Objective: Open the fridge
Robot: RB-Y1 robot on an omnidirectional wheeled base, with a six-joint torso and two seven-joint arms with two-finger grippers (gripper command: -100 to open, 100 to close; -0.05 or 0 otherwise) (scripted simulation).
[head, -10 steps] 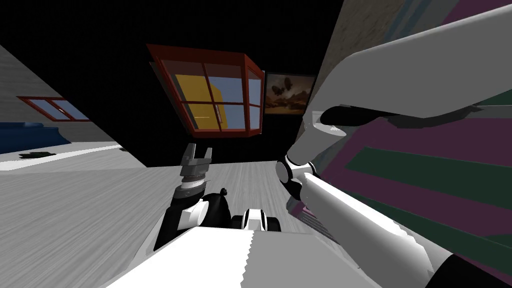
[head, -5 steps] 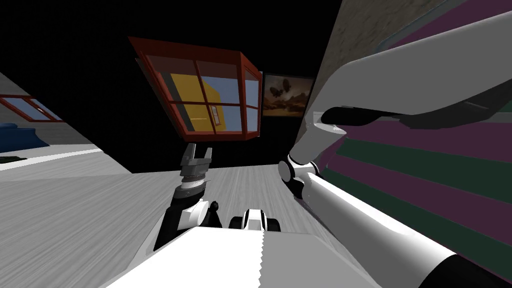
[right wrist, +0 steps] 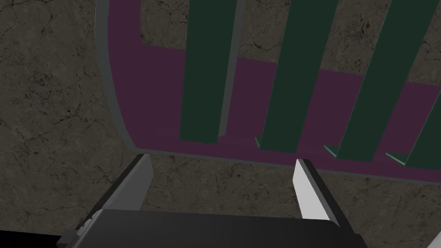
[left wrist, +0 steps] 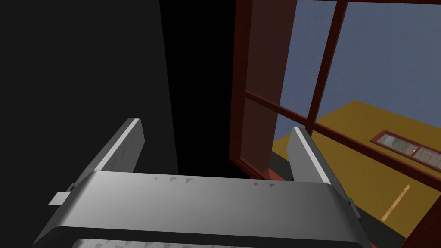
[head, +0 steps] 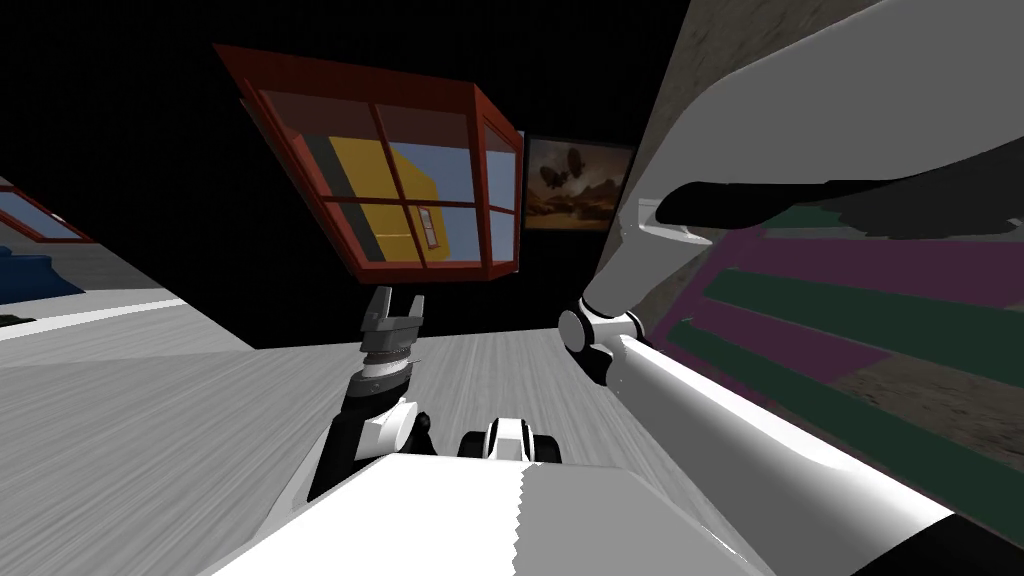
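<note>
While left tool (left wrist: 215, 127) and right tool (right wrist: 222, 159) gape, the right faces green fridge shelves (right wrist: 206, 86).

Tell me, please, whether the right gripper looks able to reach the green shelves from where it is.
Probably yes: the right gripper is open and points at the purple compartment, with nothing between its fingers and the green shelves.
</note>
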